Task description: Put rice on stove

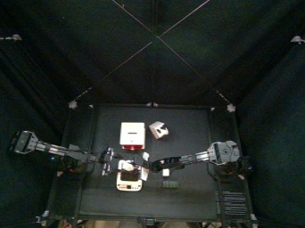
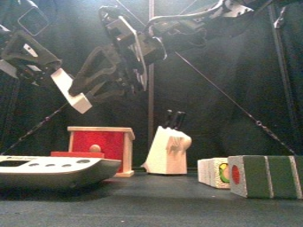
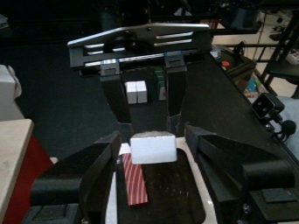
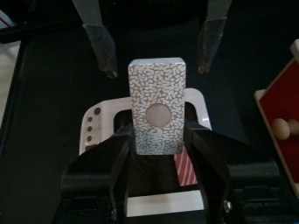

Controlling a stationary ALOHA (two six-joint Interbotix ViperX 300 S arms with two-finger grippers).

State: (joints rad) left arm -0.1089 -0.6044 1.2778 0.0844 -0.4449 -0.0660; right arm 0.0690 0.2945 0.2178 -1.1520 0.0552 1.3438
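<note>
Gripping the rice box, right end effector hides it overhead.

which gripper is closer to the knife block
Right. The right gripper hangs in front of the knife block, slightly toward the middle. The left gripper is farther over, at the back left of the stove.
</note>
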